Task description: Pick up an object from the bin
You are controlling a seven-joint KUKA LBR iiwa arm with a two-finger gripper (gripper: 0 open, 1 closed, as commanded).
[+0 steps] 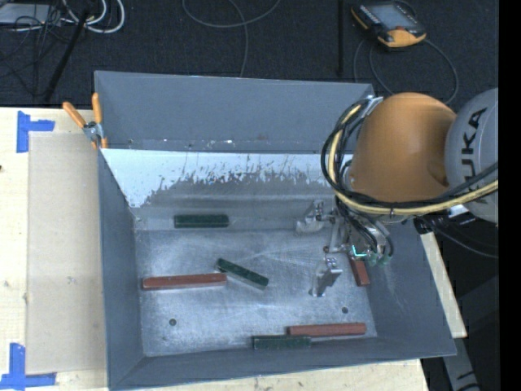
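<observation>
Bin (244, 112): grey sheet metal, dull. Floor under gripper (324, 283) worn pale and scratched; back wall streaked with scrapes.
Gripper: bare metal, faint shine.
Cover (399, 149) above gripper: orange, smooth, glossy.
Brown bar (184, 281) and green bar (242, 273), left of gripper: matt, smooth.
Short brown bar (359, 271), just right of gripper: matt.

Single camera, set above the grey metal bin (244, 112), looked down into it and somewhat from one side: the far wall showed as a broad sloping face, the near wall as a thin rim. It sat near enough that the bin took most of the frame, with a band of dark floor (244, 51) and cables (106, 6) beyond the far edge. The arm (480, 161) reached in from the right, its orange cover (399, 149) overlapping the bin's far right corner
</observation>
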